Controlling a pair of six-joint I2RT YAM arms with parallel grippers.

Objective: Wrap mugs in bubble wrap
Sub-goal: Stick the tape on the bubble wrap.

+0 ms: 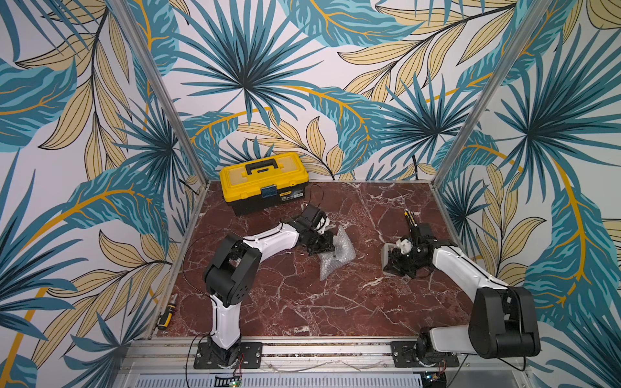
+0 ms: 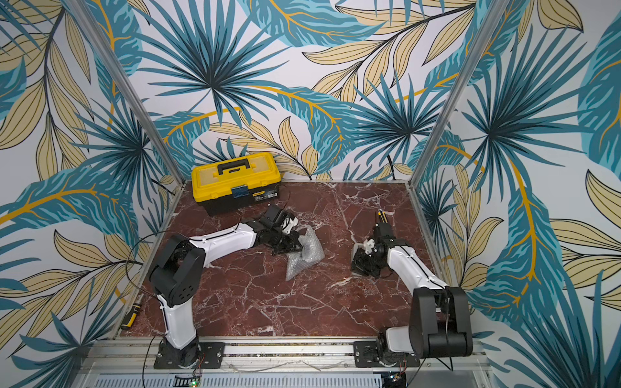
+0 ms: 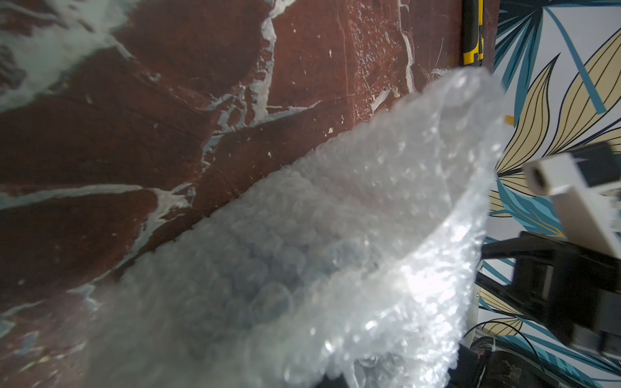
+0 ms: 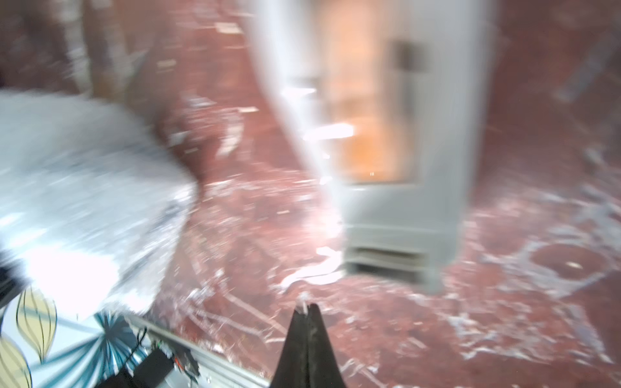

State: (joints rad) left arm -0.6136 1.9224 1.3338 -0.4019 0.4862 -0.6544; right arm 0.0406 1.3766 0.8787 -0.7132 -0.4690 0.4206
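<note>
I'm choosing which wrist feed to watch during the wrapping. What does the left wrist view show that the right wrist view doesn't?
Only the left wrist view: a black-and-yellow tool and the right arm's white-and-black wrist. Only the right wrist view: a blurred grey-white tape dispenser and the right gripper, jaws shut together. Both: the clear, crinkly bubble wrap, sharp from the left wrist and smeared from the right; the red marble table; leaf-patterned wallpaper.

The yellow toolbox (image 1: 263, 181) carries a front label (image 1: 291, 196), its print too small to read.
</note>
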